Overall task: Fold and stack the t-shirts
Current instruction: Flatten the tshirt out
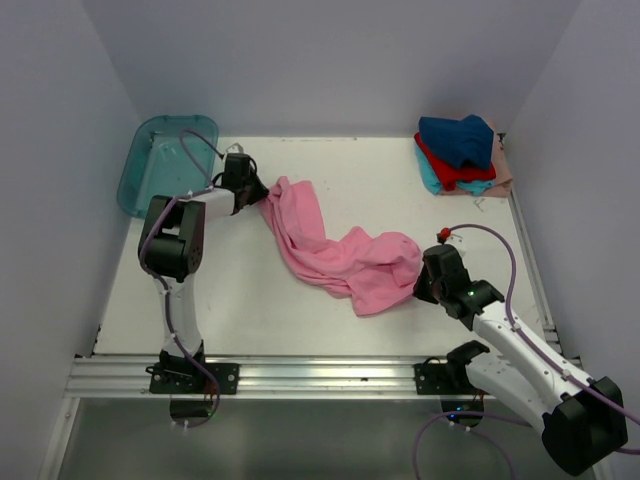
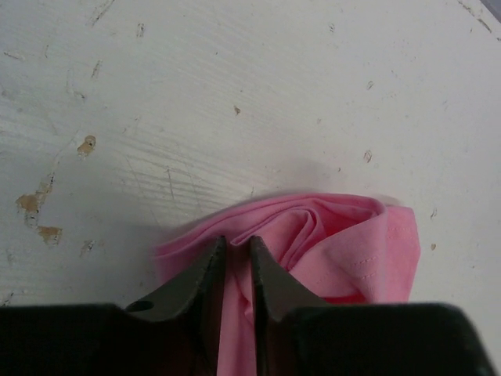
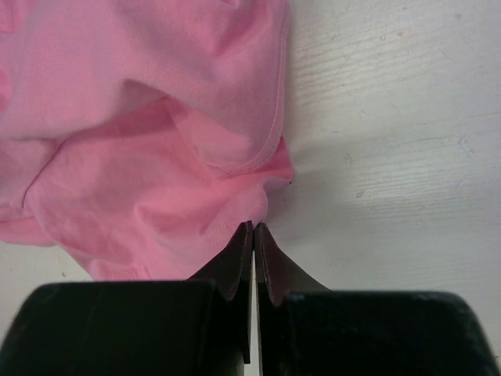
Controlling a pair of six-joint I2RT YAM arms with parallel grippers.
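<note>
Clamping pink t-shirt (image 1: 335, 252) at one end with right hand, left hand (image 2: 237, 241) still closing on the other; teal tub (image 1: 140, 180) at far-left corner of table (image 1: 250, 305).

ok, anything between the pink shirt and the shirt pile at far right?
Nothing: the top view shows only bare table between the pink shirt and the pile.

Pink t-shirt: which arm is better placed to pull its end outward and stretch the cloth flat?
Probably right. The right gripper is shut on the hem of the pink t-shirt with bare table beside it; the left gripper, still closing on cloth, sits close to the teal tub.
</note>
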